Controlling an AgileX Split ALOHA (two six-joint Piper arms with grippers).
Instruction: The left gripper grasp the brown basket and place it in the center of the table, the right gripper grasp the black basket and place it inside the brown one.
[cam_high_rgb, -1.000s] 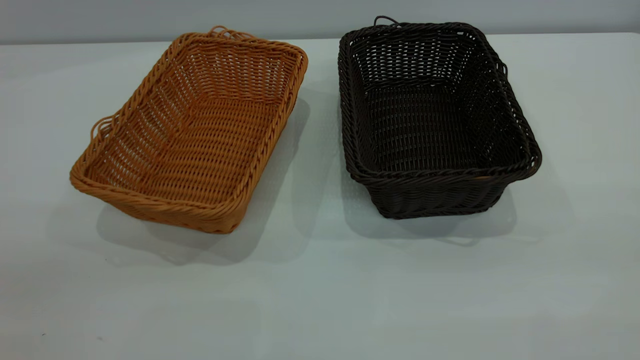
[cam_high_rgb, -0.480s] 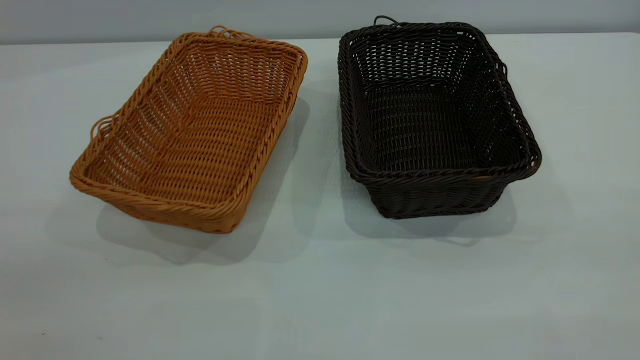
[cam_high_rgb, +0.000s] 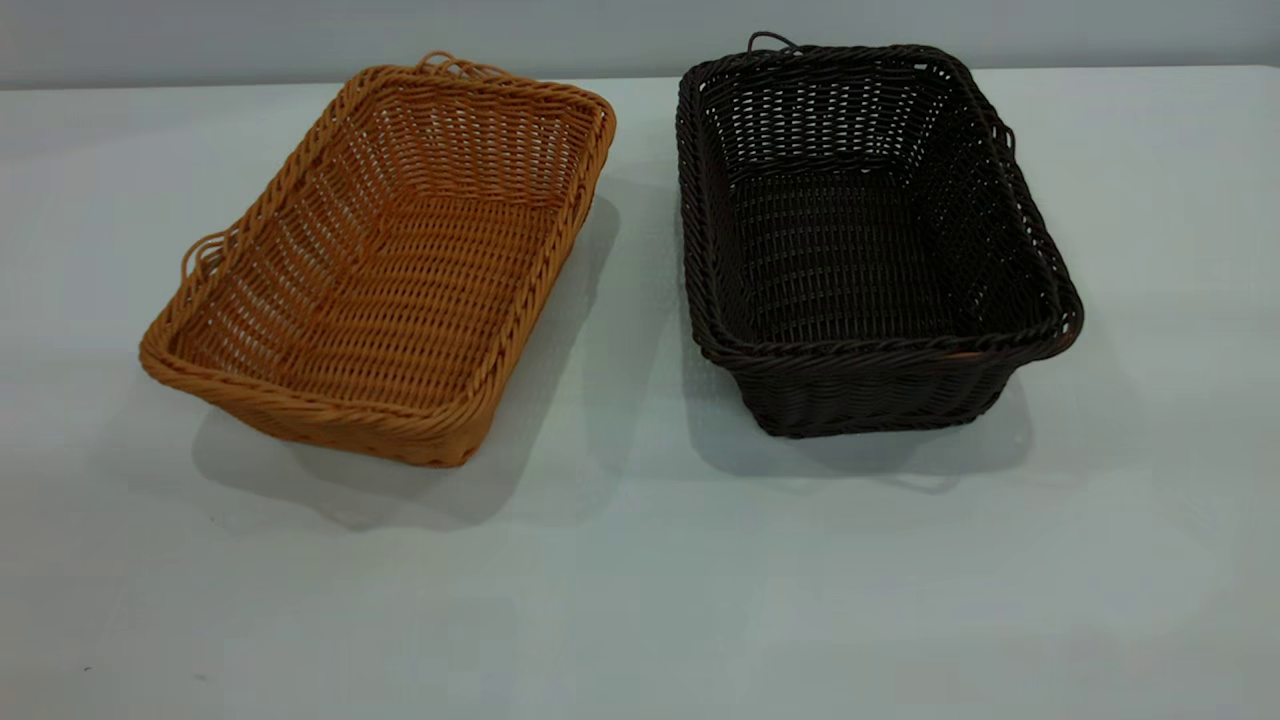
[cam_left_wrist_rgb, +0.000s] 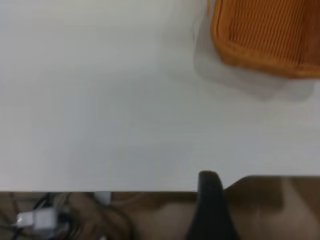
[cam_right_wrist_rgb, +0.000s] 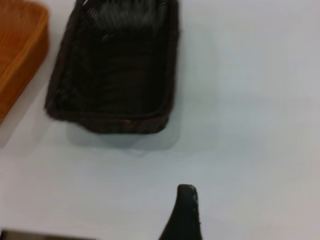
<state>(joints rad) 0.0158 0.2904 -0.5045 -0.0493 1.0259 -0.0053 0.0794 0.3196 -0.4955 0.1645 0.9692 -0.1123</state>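
Observation:
The brown basket (cam_high_rgb: 390, 260) sits empty on the white table (cam_high_rgb: 640, 560) at the left, turned at a slant. The black basket (cam_high_rgb: 860, 240) sits empty to its right, a narrow gap between them. Neither arm shows in the exterior view. My left gripper (cam_left_wrist_rgb: 210, 210) shows only as a dark shape by the table's edge, well clear of the brown basket (cam_left_wrist_rgb: 265, 40). My right gripper (cam_right_wrist_rgb: 185, 212) shows only as a dark shape over bare table, short of the black basket (cam_right_wrist_rgb: 117, 65). Nothing shows in either gripper.
The table's front half (cam_high_rgb: 640, 600) is bare, with a grey wall (cam_high_rgb: 200, 40) behind its far edge. Past the table's edge in the left wrist view, cables and a white plug (cam_left_wrist_rgb: 42, 219) lie on a brown floor. The brown basket's corner (cam_right_wrist_rgb: 20, 55) shows in the right wrist view.

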